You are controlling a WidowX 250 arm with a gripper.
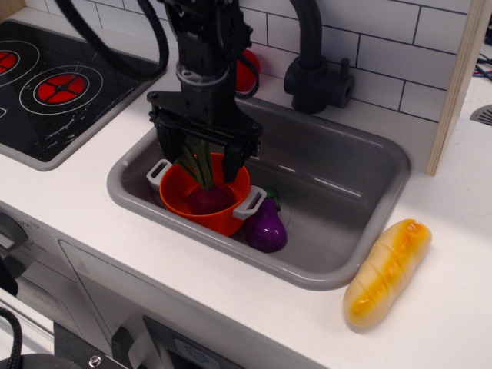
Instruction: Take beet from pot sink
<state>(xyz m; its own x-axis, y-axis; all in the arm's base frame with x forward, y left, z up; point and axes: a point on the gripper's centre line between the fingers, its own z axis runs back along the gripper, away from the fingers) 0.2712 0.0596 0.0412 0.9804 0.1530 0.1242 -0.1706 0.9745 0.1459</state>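
Observation:
The beet (206,198), a dark magenta bulb with green stalks, sits inside the orange pot (201,207) with grey handles, at the left of the grey sink (346,192). My black gripper (201,163) hangs open directly over the pot. Its two fingers straddle the green stalks, one finger on each side, with the tips at about rim height. The fingers do not visibly press on the stalks. The arm hides part of the pot's far rim.
A glossy purple eggplant (267,228) lies in the sink against the pot's right handle. A dark faucet (311,65) and a red ball (246,73) stand behind the sink. A black stovetop (54,84) is at left. A bread loaf (387,269) lies on the white counter at right.

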